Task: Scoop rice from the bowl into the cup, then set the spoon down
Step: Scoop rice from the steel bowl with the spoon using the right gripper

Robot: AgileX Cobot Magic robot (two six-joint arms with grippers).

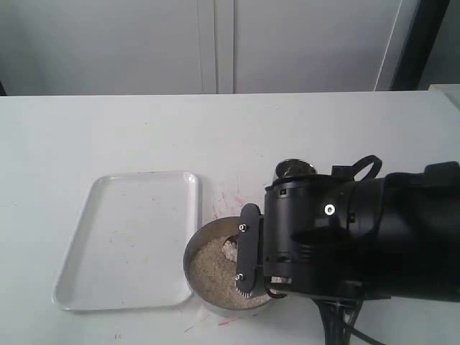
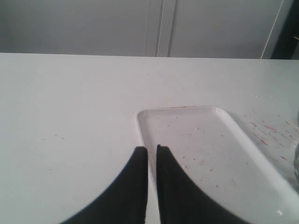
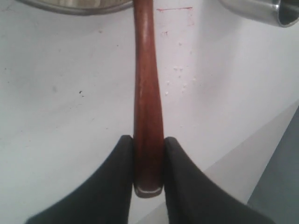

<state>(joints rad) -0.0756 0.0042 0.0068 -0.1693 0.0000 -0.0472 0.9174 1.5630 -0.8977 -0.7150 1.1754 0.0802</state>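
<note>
1. Clamping the spoon (image 3: 145, 84) by its handle end, my right pincer (image 3: 148, 140) is clenched on it.
2. The handle runs toward the bowl (image 1: 190, 262) of rice (image 1: 212, 267); the cup (image 1: 295, 170) stands nearby.
3. My left pincer (image 2: 150, 150) is closed, empty.

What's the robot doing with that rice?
Its right claw is shut on the handle of a wooden spoon, which points toward the bowl of rice. The cup peeks out beyond the arm. I can't see the spoon's scooping end, so I can't tell if it holds rice. The left claw is empty, nearly closed, by the white tray.
</note>
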